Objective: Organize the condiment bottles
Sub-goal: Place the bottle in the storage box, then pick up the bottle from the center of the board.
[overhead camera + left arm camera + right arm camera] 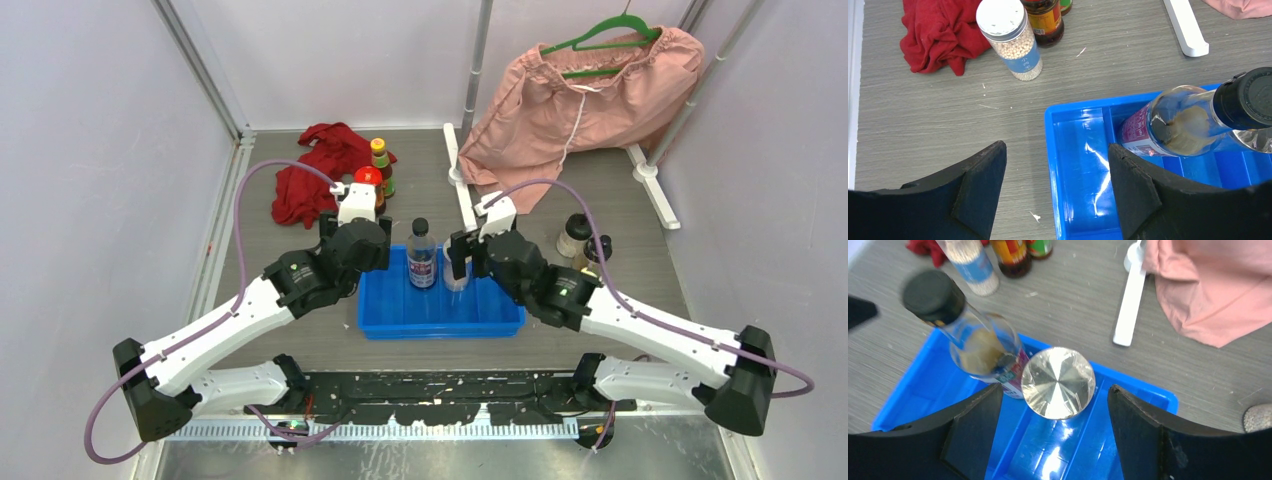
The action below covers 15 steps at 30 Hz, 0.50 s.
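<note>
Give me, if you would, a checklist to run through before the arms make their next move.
1. Right gripper open, fingers either side of the clear jar without touching it: ok.
2. Clear jar upright inside the blue tray: ok.
3. Black-capped bottle standing in the tray: ok.
4. Gap between that bottle and the jar: small but visible in the top external view; they overlap in the right wrist view.
5. Left gripper open and empty, over the tray's left edge: ok.
6. All bottles in the tray: not ok; the peppercorn jar and sauce bottle stand on the table.
</note>
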Tool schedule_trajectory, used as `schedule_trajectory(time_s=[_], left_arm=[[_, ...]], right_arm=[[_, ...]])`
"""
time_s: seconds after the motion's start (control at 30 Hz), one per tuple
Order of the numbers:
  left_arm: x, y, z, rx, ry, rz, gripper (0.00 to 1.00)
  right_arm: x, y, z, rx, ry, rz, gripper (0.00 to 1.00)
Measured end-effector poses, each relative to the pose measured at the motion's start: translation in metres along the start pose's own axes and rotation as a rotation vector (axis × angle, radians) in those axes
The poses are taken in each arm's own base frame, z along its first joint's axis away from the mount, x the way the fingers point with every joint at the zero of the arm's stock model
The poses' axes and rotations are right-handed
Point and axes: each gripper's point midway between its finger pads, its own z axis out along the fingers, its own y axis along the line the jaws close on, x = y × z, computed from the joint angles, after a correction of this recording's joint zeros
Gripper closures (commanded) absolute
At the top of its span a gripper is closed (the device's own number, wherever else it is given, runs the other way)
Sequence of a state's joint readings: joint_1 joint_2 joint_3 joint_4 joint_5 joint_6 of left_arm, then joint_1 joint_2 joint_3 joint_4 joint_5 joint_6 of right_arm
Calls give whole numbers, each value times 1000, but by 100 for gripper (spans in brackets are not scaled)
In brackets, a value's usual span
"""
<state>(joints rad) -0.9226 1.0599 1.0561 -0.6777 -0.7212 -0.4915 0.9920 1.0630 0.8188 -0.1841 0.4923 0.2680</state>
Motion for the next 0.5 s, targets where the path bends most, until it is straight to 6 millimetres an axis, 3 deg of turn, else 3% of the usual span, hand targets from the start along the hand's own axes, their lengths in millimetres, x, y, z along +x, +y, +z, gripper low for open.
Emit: schedule_trajectory(time_s=[0.17,0.3,0.43,0.5], left_arm=[[-1,1,-1,2,-4,-4,25],[-3,2,-3,4,-11,-9,25],[-7,2,-5,7,-18,-8,22],[-14,3,-6,6,-26,-3,22]], right_arm=[[-47,-3,-25,-9,-85,42,13],[-75,-25,-42,93,-127,39,5],[-79,-58,-46,231,-113,27,4],[-74,-86,-42,311,-82,53,4]])
